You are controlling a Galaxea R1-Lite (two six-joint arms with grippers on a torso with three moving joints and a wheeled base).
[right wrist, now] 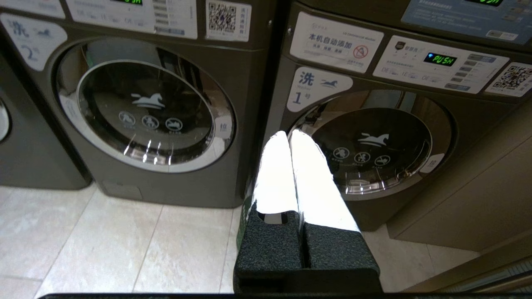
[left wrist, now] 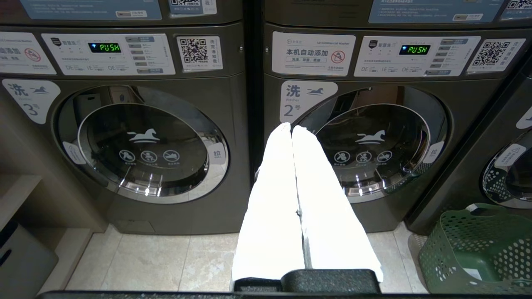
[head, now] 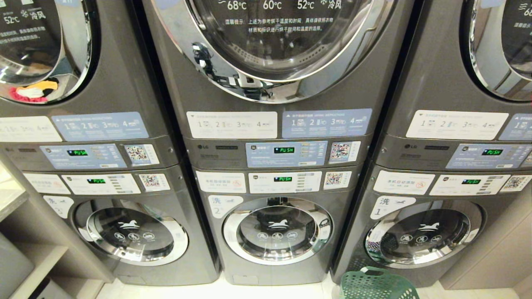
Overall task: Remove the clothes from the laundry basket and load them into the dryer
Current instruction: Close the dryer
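1. Down on the floor at the foot of the right-hand stack sits the laundry basket (head: 376,285), green and perforated, close against the base of the machine marked 1. Only its rim and upper wall reach the head view, so I can't tell what it holds.

2. From the left wrist view, what shows of the basket's inside looks bare green plastic with one small pale scrap; no heap of clothes shows.

3. Up top, the middle dryer door (head: 278,45) with its chrome ring looks shut, as does the washer door (head: 277,230) beneath it. That door would have to swing open before anything goes in.

4. The left claw (left wrist: 291,128) is clenched, white fingers (left wrist: 270,199) pressed together, holding nothing. It points at the seam between washers 3 and 2, well apart from the basket: a parked pose, I'd judge.

5. The right claw (right wrist: 289,135) is likewise clenched and empty, aimed between washers 2 and 1, above the tiled floor.

6. Neither arm shows in the head view, so both hang low and out of the way.

7. My read: the loading has not started, or nothing is left to load.
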